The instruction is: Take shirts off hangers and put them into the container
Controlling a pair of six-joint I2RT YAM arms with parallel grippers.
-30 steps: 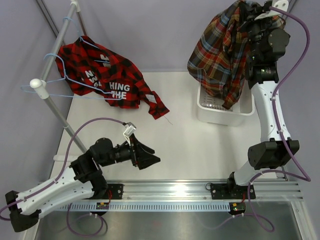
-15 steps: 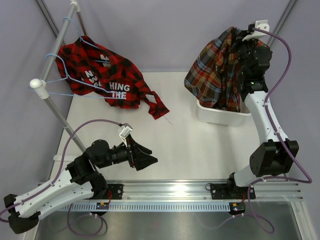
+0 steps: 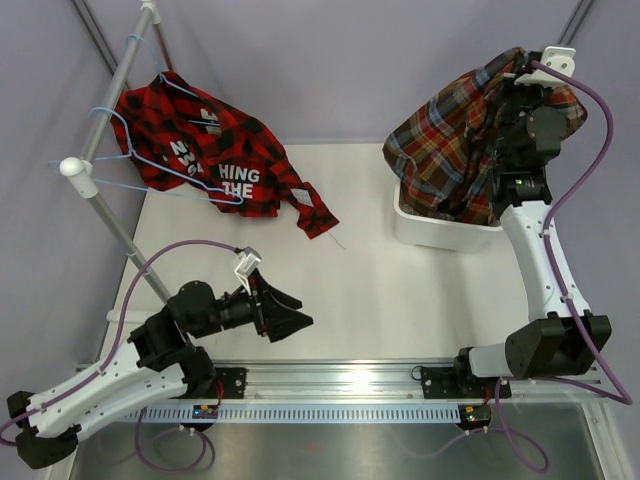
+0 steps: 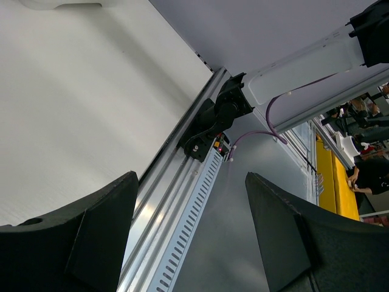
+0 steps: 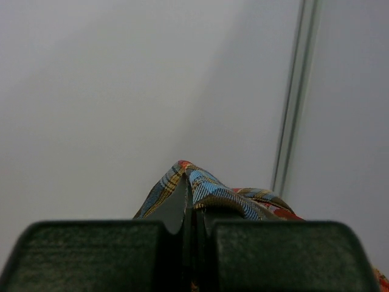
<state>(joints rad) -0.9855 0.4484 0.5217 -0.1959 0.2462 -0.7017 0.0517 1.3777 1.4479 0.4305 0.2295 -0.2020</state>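
**Plaid shirt held over the basket, red shirt on its hanger**

The right gripper [image 5: 194, 207] is raised high at the far right, its fingers pressed together on a fold of the multicolour plaid shirt [image 3: 450, 150]. The shirt drapes down from it, and its lower folds reach into the white container [image 3: 425, 232]. The left gripper [image 3: 288, 318] hovers low over the table [image 3: 400, 290] with its jaws spread wide, holding nothing. The red-and-black shirt [image 3: 215, 165] hangs on a light-blue hanger [image 3: 133, 150] beside the rack pole [image 3: 115, 100].
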